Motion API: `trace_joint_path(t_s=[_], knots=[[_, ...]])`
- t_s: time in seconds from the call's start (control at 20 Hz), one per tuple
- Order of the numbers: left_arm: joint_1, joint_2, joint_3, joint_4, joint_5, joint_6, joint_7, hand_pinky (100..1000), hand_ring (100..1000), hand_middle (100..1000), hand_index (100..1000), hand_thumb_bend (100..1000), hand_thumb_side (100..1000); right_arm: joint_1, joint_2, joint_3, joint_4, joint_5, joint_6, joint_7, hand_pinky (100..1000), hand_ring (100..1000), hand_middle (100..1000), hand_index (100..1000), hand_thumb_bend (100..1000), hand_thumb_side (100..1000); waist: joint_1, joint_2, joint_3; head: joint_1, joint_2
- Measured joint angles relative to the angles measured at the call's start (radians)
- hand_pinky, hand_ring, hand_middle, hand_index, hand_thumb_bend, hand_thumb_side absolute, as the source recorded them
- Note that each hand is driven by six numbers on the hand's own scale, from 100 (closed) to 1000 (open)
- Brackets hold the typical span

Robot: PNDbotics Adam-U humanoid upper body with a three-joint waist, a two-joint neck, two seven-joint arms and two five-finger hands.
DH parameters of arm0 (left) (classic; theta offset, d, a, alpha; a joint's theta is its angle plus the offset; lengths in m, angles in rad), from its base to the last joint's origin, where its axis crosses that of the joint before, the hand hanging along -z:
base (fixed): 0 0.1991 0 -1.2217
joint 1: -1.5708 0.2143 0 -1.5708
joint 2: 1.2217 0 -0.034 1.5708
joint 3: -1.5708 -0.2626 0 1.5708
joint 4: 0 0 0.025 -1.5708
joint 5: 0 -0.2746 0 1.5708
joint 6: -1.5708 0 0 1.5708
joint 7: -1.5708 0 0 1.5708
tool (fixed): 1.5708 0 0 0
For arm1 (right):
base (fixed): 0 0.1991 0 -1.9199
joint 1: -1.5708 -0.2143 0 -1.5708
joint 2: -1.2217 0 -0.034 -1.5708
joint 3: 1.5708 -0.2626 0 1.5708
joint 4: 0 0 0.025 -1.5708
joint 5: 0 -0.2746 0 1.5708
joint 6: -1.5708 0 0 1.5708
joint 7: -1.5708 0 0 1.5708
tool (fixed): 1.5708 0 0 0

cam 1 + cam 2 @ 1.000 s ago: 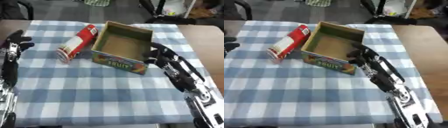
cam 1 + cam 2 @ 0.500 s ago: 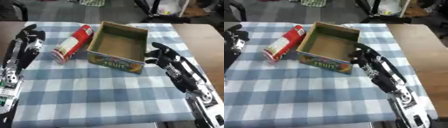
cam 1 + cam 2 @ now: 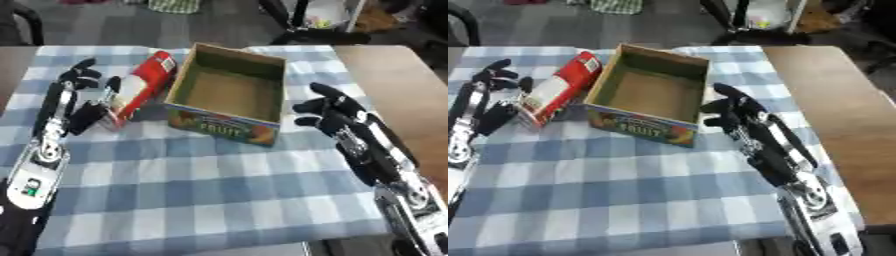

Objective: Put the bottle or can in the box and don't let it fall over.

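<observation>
The can (image 3: 138, 89) lies on its side on the checked table (image 3: 219, 185), against the box's (image 3: 229, 95) left wall. My left hand (image 3: 80, 102) hovers beside it, fingers spread; my right hand (image 3: 331, 111) stands open beside the box.

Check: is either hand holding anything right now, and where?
Nothing held. Left hand open beside the lying red can; right hand open beside the box.

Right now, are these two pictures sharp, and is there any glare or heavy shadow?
Left eye view: soft all over, the print on the box barely readable, the left hand smeared at its edges. Right eye view: equally soft; even light, no glare on the can, only faint shadow inside the box and beside the right hand.
</observation>
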Motion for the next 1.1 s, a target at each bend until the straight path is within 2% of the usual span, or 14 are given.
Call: trace_joint_path(t_s=[0.5, 0.75, 1.1], knots=[[-0.040, 0.001, -0.006, 0.162, 0.050, -0.024, -0.026, 853, 721, 714, 933, 372, 770, 0.008, 0.007, 0.001, 0.000, 0.002, 0.000, 0.001, 804, 861, 710, 942, 100, 607, 0.000, 0.000, -0.012, 0.003, 0.000], [-0.048, 0.001, -0.008, 0.209, 0.070, -0.037, -0.039, 852, 723, 716, 933, 396, 762, 0.008, 0.008, 0.003, 0.000, 0.002, 0.000, 0.002, 804, 861, 709, 942, 100, 609, -0.001, 0.000, -0.016, 0.003, 0.000], [-0.047, -0.004, -0.034, 0.209, -0.008, -0.054, -0.064, 848, 733, 731, 940, 439, 730, 0.008, 0.009, 0.003, 0.000, 0.002, 0.001, 0.004, 804, 861, 709, 941, 100, 615, -0.001, 0.000, -0.017, 0.003, 0.000]])
